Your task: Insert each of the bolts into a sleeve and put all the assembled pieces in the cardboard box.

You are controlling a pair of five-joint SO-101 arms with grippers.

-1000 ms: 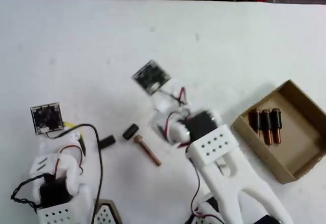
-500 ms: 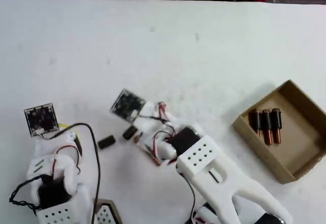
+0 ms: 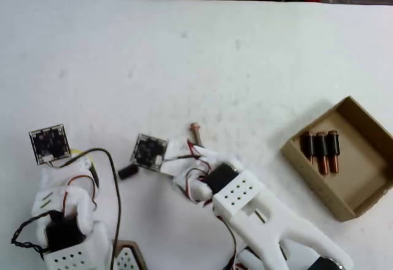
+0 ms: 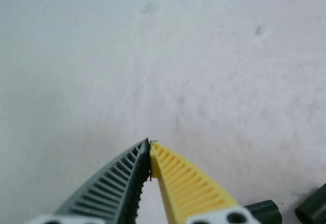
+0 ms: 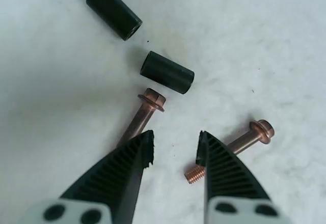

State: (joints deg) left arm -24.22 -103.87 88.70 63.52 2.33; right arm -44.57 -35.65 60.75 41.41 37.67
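Right gripper point(image 5: 174, 143), half-open and empty (the nearer arm), flanks a bolt point(image 5: 138, 122) running along one jaw, head toward a sleeve point(image 5: 167, 72).

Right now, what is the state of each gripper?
Left gripper: shut, holding nothing.
Right gripper: open, holding nothing, one finger over a copper-coloured metal bolt.

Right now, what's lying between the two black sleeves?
Nothing, just bare table. The right wrist view shows one sleeve and the other sleeve lying apart, white tabletop between.
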